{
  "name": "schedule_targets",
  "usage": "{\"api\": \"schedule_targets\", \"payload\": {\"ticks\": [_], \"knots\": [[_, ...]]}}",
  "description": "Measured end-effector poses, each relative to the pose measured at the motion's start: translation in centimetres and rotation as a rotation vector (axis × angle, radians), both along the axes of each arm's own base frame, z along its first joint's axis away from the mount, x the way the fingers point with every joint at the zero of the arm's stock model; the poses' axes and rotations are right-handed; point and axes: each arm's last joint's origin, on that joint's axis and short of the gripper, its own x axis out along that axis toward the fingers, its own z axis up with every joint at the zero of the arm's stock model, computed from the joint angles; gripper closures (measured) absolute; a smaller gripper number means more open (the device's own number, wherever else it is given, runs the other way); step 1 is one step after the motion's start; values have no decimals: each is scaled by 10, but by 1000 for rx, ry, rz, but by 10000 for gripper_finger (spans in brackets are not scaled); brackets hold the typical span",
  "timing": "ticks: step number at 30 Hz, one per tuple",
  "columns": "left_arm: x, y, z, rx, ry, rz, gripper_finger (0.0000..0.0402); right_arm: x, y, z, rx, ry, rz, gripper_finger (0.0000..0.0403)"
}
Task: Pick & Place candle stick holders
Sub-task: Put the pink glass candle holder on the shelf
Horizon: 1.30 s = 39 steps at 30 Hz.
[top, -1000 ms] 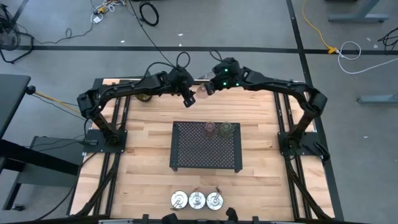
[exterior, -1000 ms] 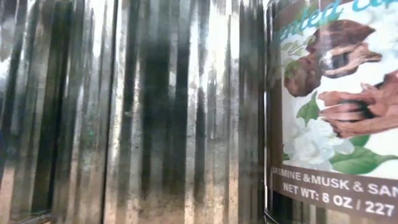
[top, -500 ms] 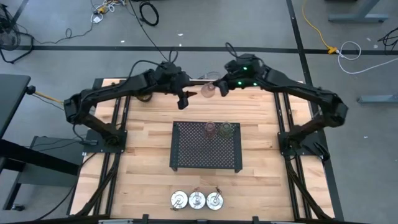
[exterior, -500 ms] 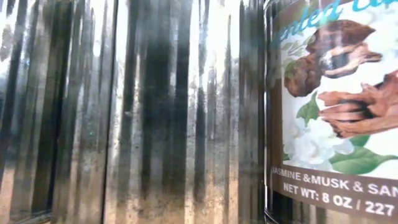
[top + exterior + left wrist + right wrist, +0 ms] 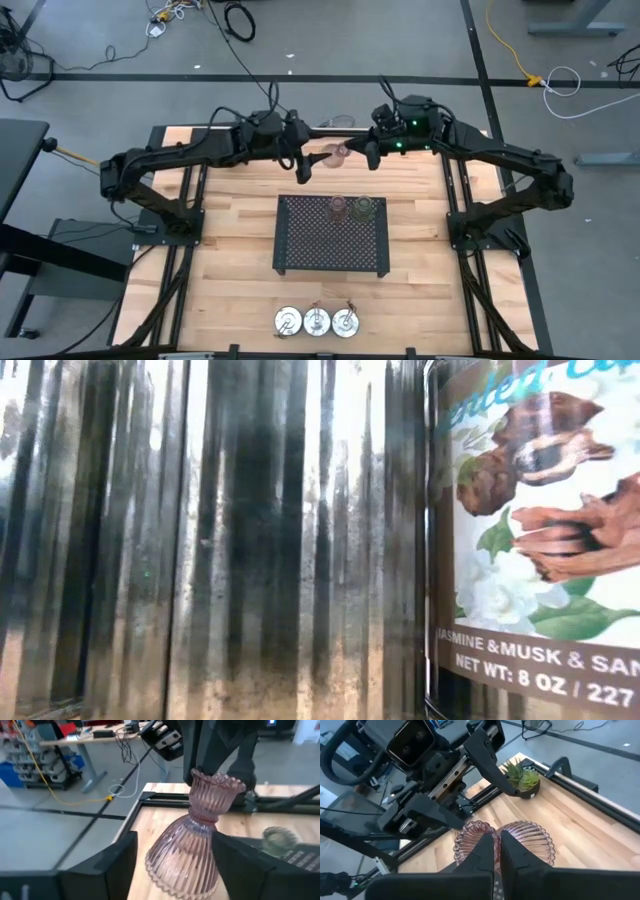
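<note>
Nearest the front edge of the table, at about 6 o'clock, three silver dishes sit in a row, each close beside the next. Past them, in the middle, lies the black tray, and at its far edge stand a pink holder and a green holder, side by side.

Beyond the tray, toward 12 o'clock, both arms meet over the far part of the table. A second pink holder hangs between them, off the wood and tilted. The right gripper comes in from the 1 o'clock side, its two fingers pressed together on the rim of the glass — one inside, one outside. The left gripper comes from 11 o'clock; its fingers stand apart on either side of the flared ribbed base — whether they touch the glass I cannot tell.

Farther back, near the far left corner, a small potted plant sits on the wood. The low view is filled by a ribbed glass surface and a labelled candle jar right at the lens.
</note>
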Motion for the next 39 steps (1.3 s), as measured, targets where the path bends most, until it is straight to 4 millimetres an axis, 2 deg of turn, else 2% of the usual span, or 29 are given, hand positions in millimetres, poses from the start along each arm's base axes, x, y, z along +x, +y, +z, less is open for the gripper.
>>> {"api": "schedule_targets", "payload": {"ticks": [6,12,20,24,29,39], "knots": [[6,-21,0,-27,-9,-72,110,3,9,1,-1,-2,25,403],[13,-40,-2,3,-11,-63,109,6,18,4,13,-36,50,403],[25,-50,-7,43,-34,-57,111,11,36,7,10,-57,88,403],[27,-51,-4,56,-78,-39,153,12,39,6,6,-45,75,403],[28,-52,-5,77,-68,-60,271,12,39,6,17,-46,71,402],[28,-54,-5,69,-64,-65,272,12,40,6,-3,-50,91,403]]}}
